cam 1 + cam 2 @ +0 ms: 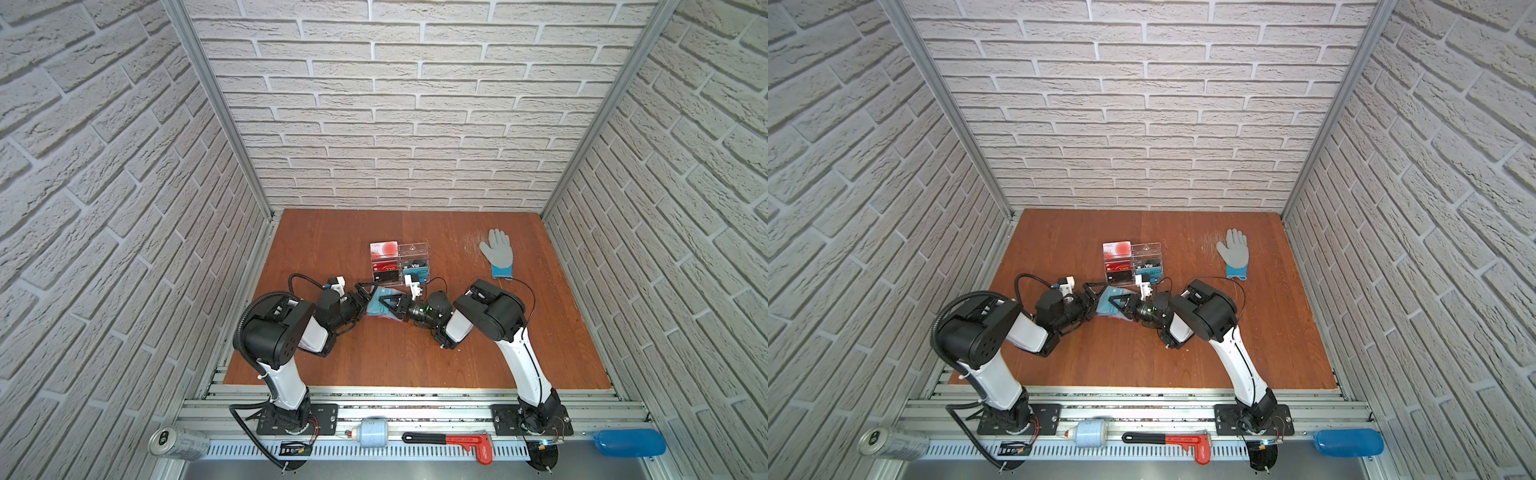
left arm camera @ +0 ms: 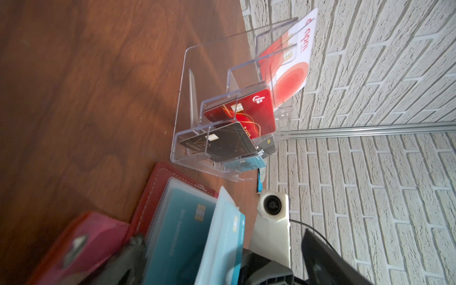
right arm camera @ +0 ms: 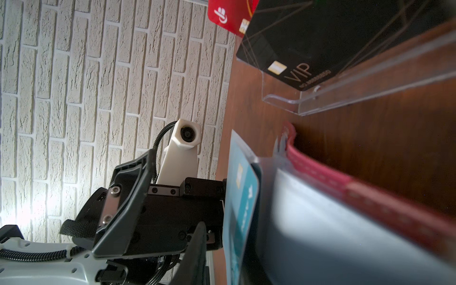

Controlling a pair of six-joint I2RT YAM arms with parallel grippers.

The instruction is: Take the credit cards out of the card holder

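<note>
Left fingers [image 2: 133, 246] spread wide, gripping nothing. One blurred dark finger rests on the open card holder [image 2: 158, 190]; its mate stands out in the air beside it. Right fingers [image 1: 390, 302] set at a narrow gap, pinching a teal card [image 3: 240, 197] that stands upright, chip showing, against a pale clear sleeve. Far side of that pinch is hidden behind the sleeves. Another of the credit cards [image 2: 177, 227], teal with a gold chip, lies flat in a sleeve of the holder. Holder lies open on the table [image 1: 374, 365], red cover down, snap tab [image 2: 76, 244] lying on the left arm's side. Both arms meet over it at mid-table in both top views.

Just beside the holder, on its far side: clear acrylic stand [image 2: 182, 103], tiered, holding a black VIP card [image 2: 222, 144], a red card [image 2: 249, 108] and a white card with red discs [image 2: 291, 74].

Well apart, far right of the table: grey glove [image 1: 497, 253], blue cuff, lying flat.

Front rail: drinks can [image 1: 178, 442] on its side, red-jawed wrench [image 1: 457, 441].
</note>
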